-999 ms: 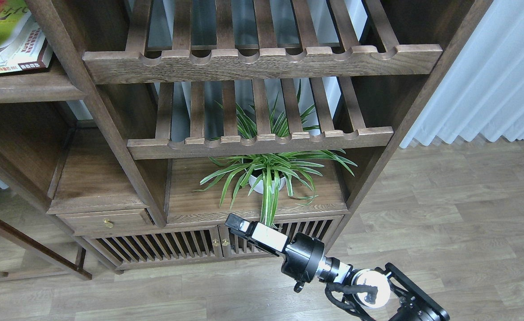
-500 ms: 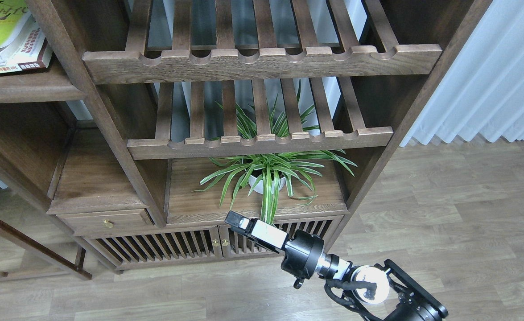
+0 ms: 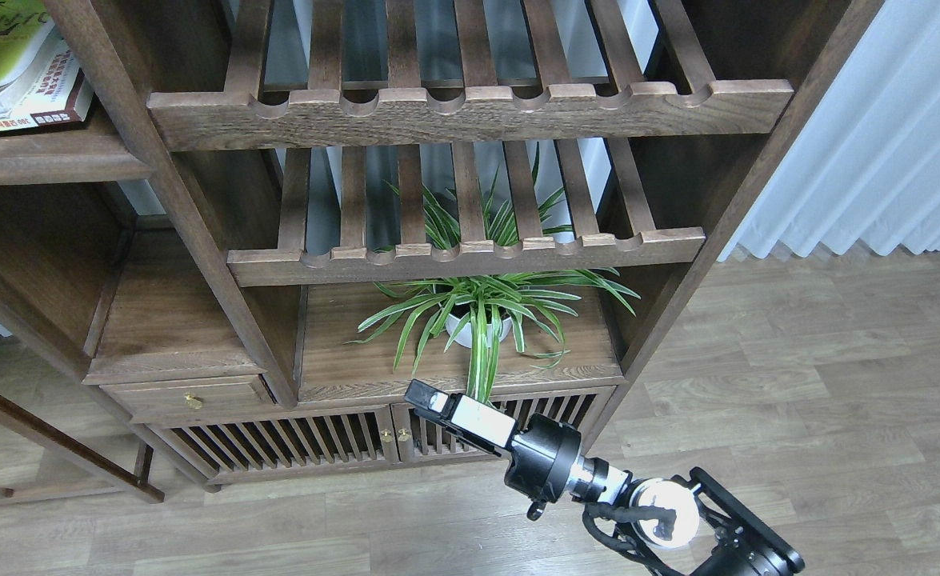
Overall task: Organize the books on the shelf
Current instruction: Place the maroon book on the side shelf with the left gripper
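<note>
Hand (image 3: 426, 398) of right arm low in front of cabinet doors, black with a white plate and seen from the side, fingers not separable, so width impossible to tell; nothing visibly held. Left hand out of view. Just beyond, potted spider plant (image 3: 482, 320) on lower board. Well apart, at top-left corner, books (image 3: 18, 76) stacked flat on shelf (image 3: 46, 156): lime-yellow cover over a thicker volume with printed spine, plus a maroon sliver at frame's edge, its support unclear. Stack mostly cropped, so tidiness hard to judge. Probably late in task, with at least two books placed and maroon one perhaps unsettled.
</note>
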`<action>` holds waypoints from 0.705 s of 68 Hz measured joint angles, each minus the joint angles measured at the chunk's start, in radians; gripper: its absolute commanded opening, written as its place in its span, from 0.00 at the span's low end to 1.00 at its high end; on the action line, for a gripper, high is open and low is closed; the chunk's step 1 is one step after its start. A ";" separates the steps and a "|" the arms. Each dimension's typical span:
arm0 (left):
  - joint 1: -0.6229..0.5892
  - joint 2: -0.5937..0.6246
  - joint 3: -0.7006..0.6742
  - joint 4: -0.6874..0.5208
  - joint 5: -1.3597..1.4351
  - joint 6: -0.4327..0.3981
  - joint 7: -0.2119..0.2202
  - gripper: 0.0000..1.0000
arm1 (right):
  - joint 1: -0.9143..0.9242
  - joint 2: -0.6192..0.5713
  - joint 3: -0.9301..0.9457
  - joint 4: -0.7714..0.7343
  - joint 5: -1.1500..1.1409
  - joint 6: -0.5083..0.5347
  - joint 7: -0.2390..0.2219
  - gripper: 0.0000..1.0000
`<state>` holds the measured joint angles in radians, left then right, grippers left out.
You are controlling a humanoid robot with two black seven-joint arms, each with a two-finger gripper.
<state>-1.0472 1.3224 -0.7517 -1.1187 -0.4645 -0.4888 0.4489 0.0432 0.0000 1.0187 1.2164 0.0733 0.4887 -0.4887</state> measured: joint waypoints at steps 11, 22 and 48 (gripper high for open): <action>-0.100 -0.062 0.045 0.064 0.003 0.000 0.030 0.01 | -0.002 0.000 0.002 0.000 0.000 0.000 0.000 1.00; -0.206 -0.122 0.098 0.139 0.003 0.000 0.039 0.01 | -0.003 0.000 0.003 0.000 0.000 0.000 0.000 1.00; -0.291 -0.278 0.139 0.378 0.004 0.000 0.040 0.01 | -0.018 0.000 0.014 0.000 -0.001 0.000 0.000 1.00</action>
<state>-1.3387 1.0445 -0.6124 -0.7402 -0.4603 -0.4888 0.4888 0.0248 0.0000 1.0329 1.2165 0.0723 0.4887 -0.4887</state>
